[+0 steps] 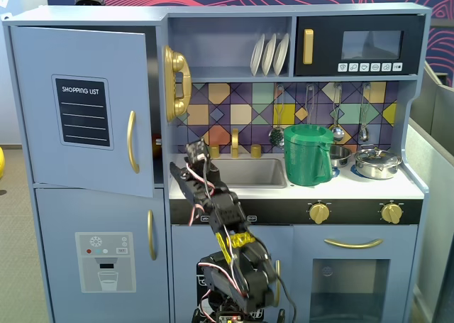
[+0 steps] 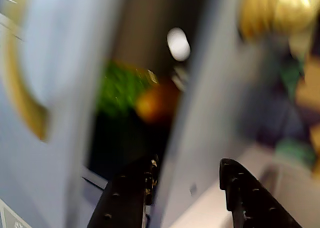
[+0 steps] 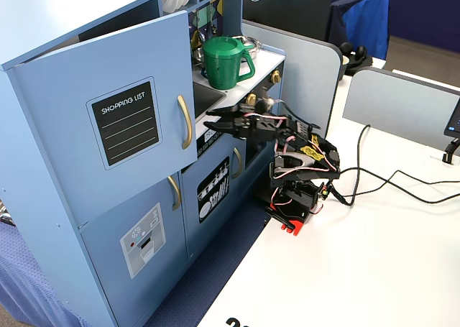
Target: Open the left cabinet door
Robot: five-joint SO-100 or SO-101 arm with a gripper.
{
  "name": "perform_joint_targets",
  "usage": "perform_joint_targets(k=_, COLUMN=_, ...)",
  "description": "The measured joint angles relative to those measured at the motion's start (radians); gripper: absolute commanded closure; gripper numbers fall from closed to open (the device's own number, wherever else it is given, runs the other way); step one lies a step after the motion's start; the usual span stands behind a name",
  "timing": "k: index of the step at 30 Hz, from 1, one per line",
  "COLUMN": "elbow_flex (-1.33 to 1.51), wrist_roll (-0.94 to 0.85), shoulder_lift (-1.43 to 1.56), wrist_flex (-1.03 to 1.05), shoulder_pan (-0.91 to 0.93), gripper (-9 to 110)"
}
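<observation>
Along the bench's far edge stands the toy kitchen, where the left cabinet door (image 1: 81, 110), a flat matte light-blue panel with a black chalkboard rectangle and a curved gold handle (image 1: 132, 141), hangs partly swung outward. Just right of its free edge, the gripper (image 3: 215, 120) has its black, studded fingers (image 2: 125, 198) spread apart on nothing. Behind the door, blurred green and orange shapes show in the wrist view.
</observation>
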Motion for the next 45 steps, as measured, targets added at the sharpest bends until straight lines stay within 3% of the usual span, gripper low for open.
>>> perform_joint_targets(k=8, elbow_flex=-0.109, wrist_roll=0.055, shoulder_lift=-0.305, wrist_flex=-0.003, shoulder_pan=0.032, gripper=95)
perform_joint_targets(k=14, elbow_flex=-0.152, wrist_roll=-0.043, shoulder_lift=-0.402, wrist_flex=-0.101, shoulder_pan=-0.021, gripper=95)
perform_joint_targets(k=25, elbow_flex=-0.086, wrist_roll=-0.399, shoulder_lift=-0.357, wrist_flex=-0.354, shoulder_pan=-0.302, gripper=94)
perform_joint_targets(k=45, elbow_flex=-0.040, wrist_roll=-0.621, shoulder_lift=-0.543, wrist_flex=-0.784, shoulder_pan=-0.805, gripper=95)
